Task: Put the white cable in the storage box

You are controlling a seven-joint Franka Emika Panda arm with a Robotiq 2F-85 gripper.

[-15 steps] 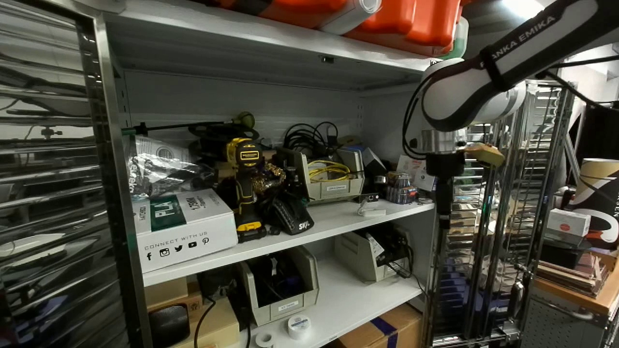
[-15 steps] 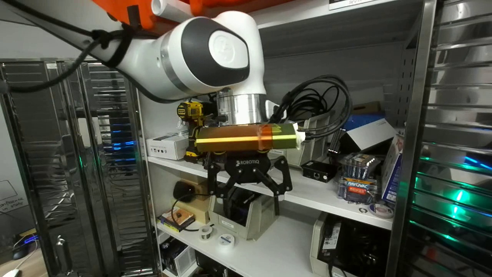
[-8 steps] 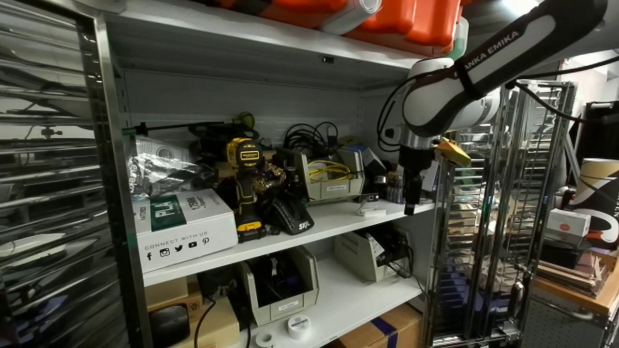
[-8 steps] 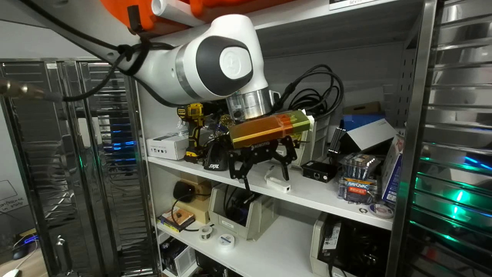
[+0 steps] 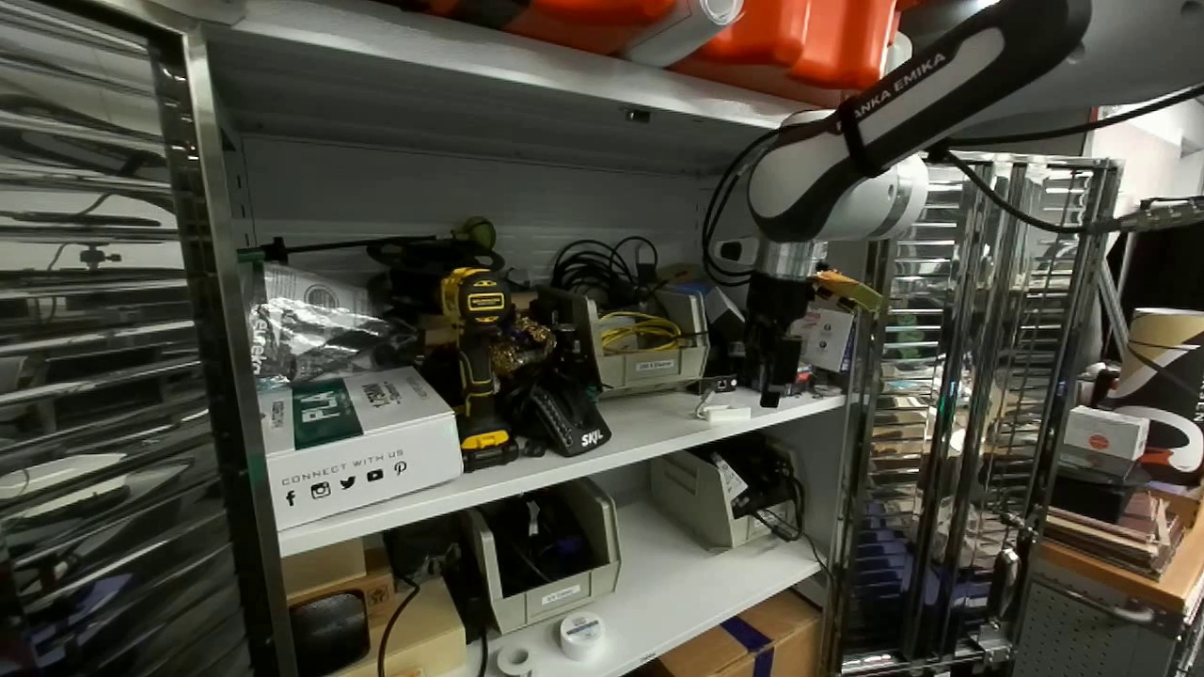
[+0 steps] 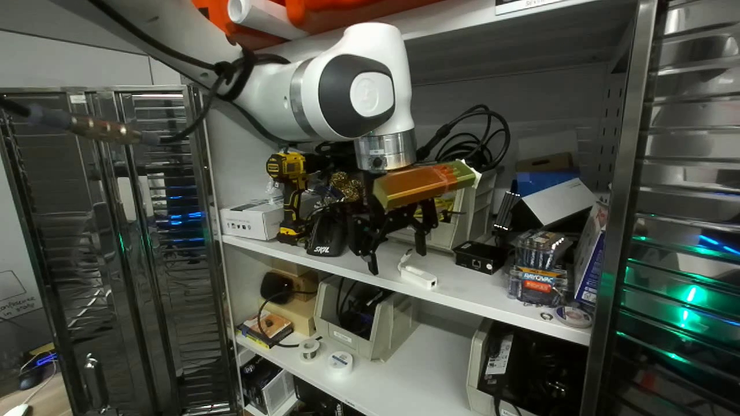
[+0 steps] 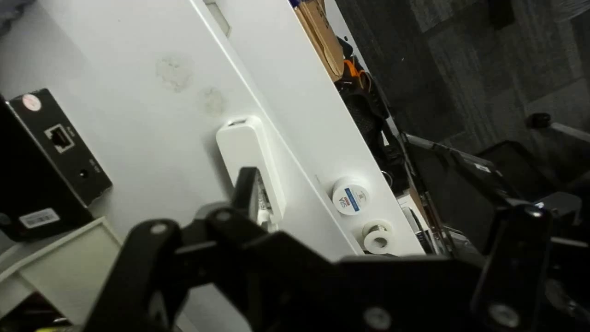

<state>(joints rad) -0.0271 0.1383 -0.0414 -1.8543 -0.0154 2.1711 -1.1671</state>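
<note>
Two fingers (image 6: 373,263) on the gripper (image 6: 397,255), spread well apart, nothing held between them. White cable (image 6: 418,278), apparently a short lead on a white block: loose on the shelf (image 6: 465,287), lower than the fingertips, near the front edge. Wrist view puts one finger across the block; overlap only, I judge, since both exterior views show them apart.

Step in hand, by my reading: lining up for the pick; carry and drop not begun. Likely storage box: the pale bin (image 5: 691,365) with yellow cable (image 5: 640,329) in it, same shelf, deeper in than the gripper. Bins (image 5: 527,609) also on the lower shelf (image 5: 658,583), below the gripper, so the choice is a guess.

Next move calls for a small shift toward the overlapping finger's side, then down, fingers straddling the block's narrow width, tips just clear of the shelf before squeezing. Black box (image 6: 471,255) near, farther in than the gripper; watch it on the lift.
</note>
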